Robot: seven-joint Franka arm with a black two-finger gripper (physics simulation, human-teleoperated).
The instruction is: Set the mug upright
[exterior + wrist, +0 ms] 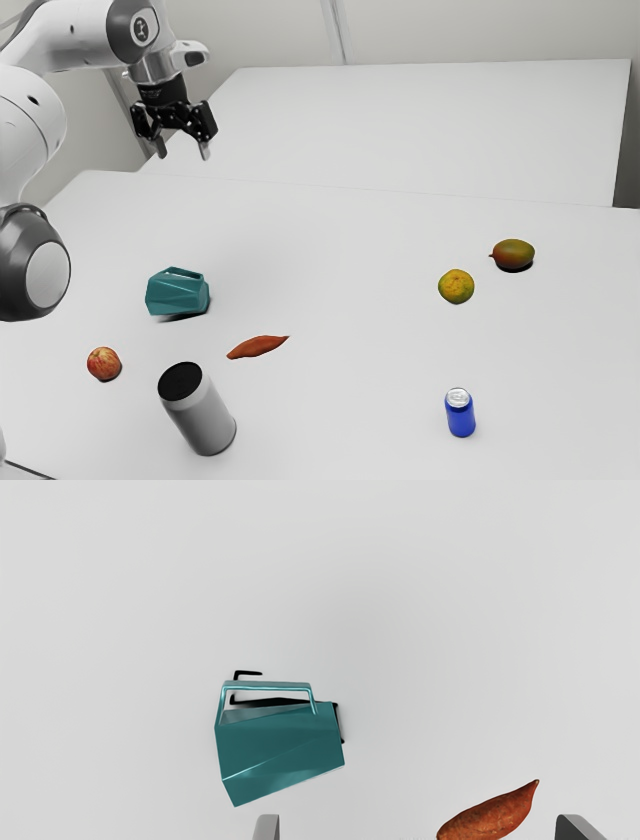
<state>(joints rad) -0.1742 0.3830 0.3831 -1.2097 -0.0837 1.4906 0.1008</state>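
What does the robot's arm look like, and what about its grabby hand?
The arm is mostly white, with smooth, rounded, tube-like parts. Some joints have dark grey rings or caps; a dark one up high has a small round light marking. The gripper at its end is black and chunky, with two short fingers that look grey near the tips.

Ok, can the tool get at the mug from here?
Probably yes: the tool hangs open, raised above the table, and nothing stands against the mug.
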